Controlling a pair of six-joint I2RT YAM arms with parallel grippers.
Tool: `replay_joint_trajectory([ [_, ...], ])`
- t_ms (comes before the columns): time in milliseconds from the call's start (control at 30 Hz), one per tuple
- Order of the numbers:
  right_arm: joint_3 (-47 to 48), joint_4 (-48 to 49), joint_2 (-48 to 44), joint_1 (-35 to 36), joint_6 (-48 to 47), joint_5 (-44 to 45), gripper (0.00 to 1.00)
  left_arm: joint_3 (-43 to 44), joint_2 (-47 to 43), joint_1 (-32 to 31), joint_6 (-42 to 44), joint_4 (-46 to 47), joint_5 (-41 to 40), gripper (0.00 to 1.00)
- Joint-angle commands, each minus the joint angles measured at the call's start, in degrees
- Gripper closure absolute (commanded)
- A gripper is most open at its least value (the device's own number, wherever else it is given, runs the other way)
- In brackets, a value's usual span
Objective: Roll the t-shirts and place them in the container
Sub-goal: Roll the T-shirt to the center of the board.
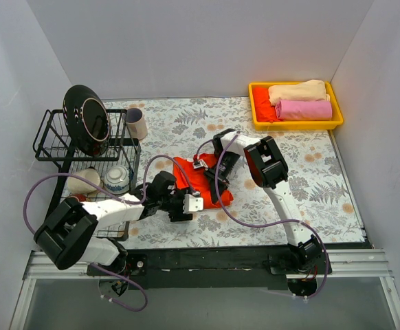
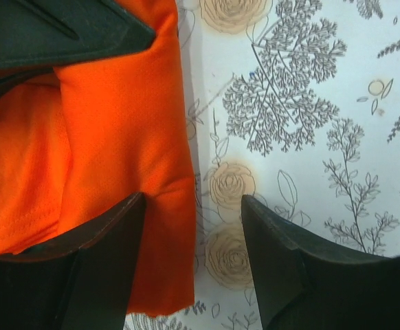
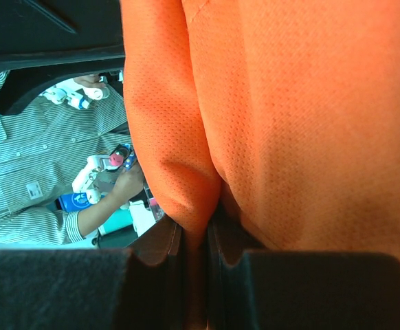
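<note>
1. Overhead, the orange-red t-shirt (image 1: 194,177) lies as a rumpled, partly folded pad in the middle of the floral tablecloth (image 1: 310,172), between the two arms. A pink roll (image 1: 303,110), a cream roll (image 1: 297,91) and an orange-red one sit side by side in the yellow tray (image 1: 258,110) at the far right. So I'd judge three shirts finished and this one at the folding or early rolling stage. The left gripper (image 1: 188,203) is at the shirt's near-left edge, and the right gripper (image 1: 212,184) comes down over its middle. A wire dish rack (image 1: 49,148) holding a dark plate (image 1: 84,120) stands well apart on the left.

2. From the left wrist, its fingers (image 2: 97,268) stand apart with nothing pinched. One lies over orange cloth, the other over bare tablecloth, and the shirt's straight folded edge runs between them. The fabric is a fine, matt knit, soft-looking, with a stitched hem at the lower left.

3. From the right wrist, the jaws are clamped tight on a pinch of the same orange fabric, which bulges past them in smooth, loose folds. A person in a striped shirt (image 3: 21,172) shows beyond.

4. To my eye, the next move calls for the left jaws to close on that edge so that both arms can turn the cloth together. Limp cotton like this will likely sag or slip unless the grip takes every layer.
</note>
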Motion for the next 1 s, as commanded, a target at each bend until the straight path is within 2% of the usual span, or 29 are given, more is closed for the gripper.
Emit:
replay_joint_trajectory([
  [0,0.3,14.7,5.9,-0.3,-4.8,13.2,0.93,-0.9,3.1,0.0,1.8,1.3,-4.0,0.48],
  [33,0.4,14.7,5.9,-0.3,-4.7,13.2,0.93,-0.8,3.5,0.0,2.2,0.8,-4.1,0.50],
  [100,0.4,14.7,5.9,-0.3,-4.7,13.3,0.86,-0.1,4.3,0.0,2.8,-0.3,-4.0,0.56],
  [133,0.6,14.7,5.7,-0.3,-4.7,13.2,0.82,0.3,5.5,0.0,3.2,-2.1,-4.0,0.64],
  [167,0.8,14.7,5.5,-0.5,-5.1,12.8,0.74,0.9,6.2,0.0,3.3,-3.5,-4.0,0.71],
  [200,0.7,14.8,3.9,-0.8,-5.5,12.4,0.59,2.3,7.0,0.0,3.4,-4.8,-4.0,0.78],
  [233,0.8,14.8,2.7,-1.7,-6.0,12.2,0.51,2.8,8.4,0.0,3.5,-6.8,-4.3,0.88],
  [267,0.8,14.9,1.2,-2.3,-7.1,12.1,0.37,3.0,8.5,0.0,3.8,-7.3,-4.1,0.90],
  [300,1.1,15.0,-2.2,-3.1,-7.4,12.1,0.32,2.9,8.5,0.0,4.1,-7.7,-4.0,0.92],
  [333,1.6,14.9,-4.1,-4.8,-7.5,12.0,0.20,3.0,7.8,0.1,4.4,-8.0,-3.4,0.97],
  [367,2.1,15.0,-6.0,-5.8,-7.8,12.0,0.02,2.9,7.4,0.1,4.6,-8.1,-3.0,0.99],
  [500,3.8,14.9,-17.8,-10.1,-8.3,12.3,0.01,5.4,8.4,1.0,3.3,-10.2,0.7,1.00],
  [567,1.8,15.4,-22.1,-11.2,-9.0,14.0,0.01,8.8,10.2,3.5,1.4,-12.7,6.3,1.00],
  [600,0.1,16.2,-27.3,-11.4,-9.6,14.2,0.01,10.3,10.9,4.4,-1.0,-13.5,8.4,1.00],
  [667,-10.3,25.8,-34.7,-11.5,-7.7,16.1,0.01,14.6,12.1,7.1,-3.4,-15.8,14.0,1.00],
  [700,-15.2,32.2,-44.5,-11.5,-5.8,16.5,0.01,15.8,12.8,8.1,-4.3,-16.3,15.6,1.00],
  [733,-28.1,38.3,-49.9,-11.4,-5.9,16.6,0.02,16.9,13.5,8.9,-7.0,-17.2,17.0,1.00],
  [767,-34.3,51.7,-55.1,-11.1,-5.8,16.5,0.01,19.6,14.1,10.4,-7.6,-18.1,20.4,1.00],
  [800,-41.9,58.8,-64.5,-10.6,-4.5,16.8,0.01,20.9,15.7,11.1,-8.3,-19.2,22.0,1.00],
  [833,-53.1,64.9,-68.2,-9.1,-1.3,19.4,0.01,22.2,16.8,11.5,-8.5,-21.8,24.0,1.00],
  [867,-58.3,74.1,-71.1,-7.8,-0.1,21.3,0.01,24.7,17.8,12.4,-8.5,-23.4,25.4,1.00],
  [900,-61.3,75.2,-74.5,-6.4,-0.6,23.1,0.02,26.0,19.1,12.8,-8.5,-24.6,28.4,1.00],
  [933,-63.0,74.1,-75.0,-4.1,-6.4,22.6,0.02,27.1,21.2,13.3,-8.6,-27.3,29.6,1.00],
  [967,-64.3,72.6,-75.2,-3.2,-8.1,21.8,0.03,28.1,22.2,14.0,-8.6,-28.2,30.6,1.00],
])
